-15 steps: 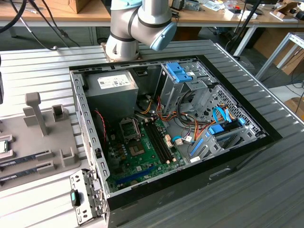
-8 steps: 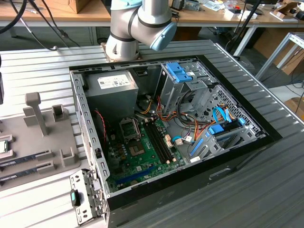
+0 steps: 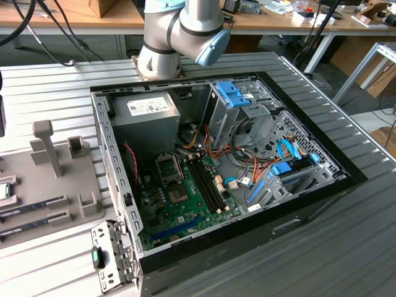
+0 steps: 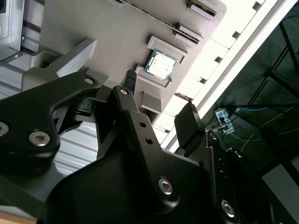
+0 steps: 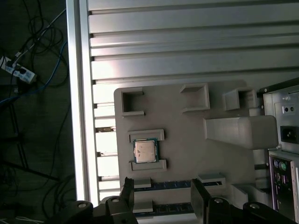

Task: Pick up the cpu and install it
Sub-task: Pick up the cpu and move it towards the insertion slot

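Silver-grey cpu (image 5: pixel 145 150): small flat square chip with a thin green rim, lying face-up in the grey moulded holder plate (image 5: pixel 187 140). Two raised lips bracket it, likely to keep it square for a grasp from above.
Holder plate: rests on the ribbed aluminium table (image 5: pixel 187 51), beside the open black computer case (image 3: pixel 297 213).
Black two-fingered hand (image 5: pixel 162 189): fingers spread apart, gripping nothing. It hovers above the plate near the cpu, clear of it.
Pale grey-and-blue arm (image 3: pixel 179 31): joints bunched behind the case, wrist aimed down at the plate.
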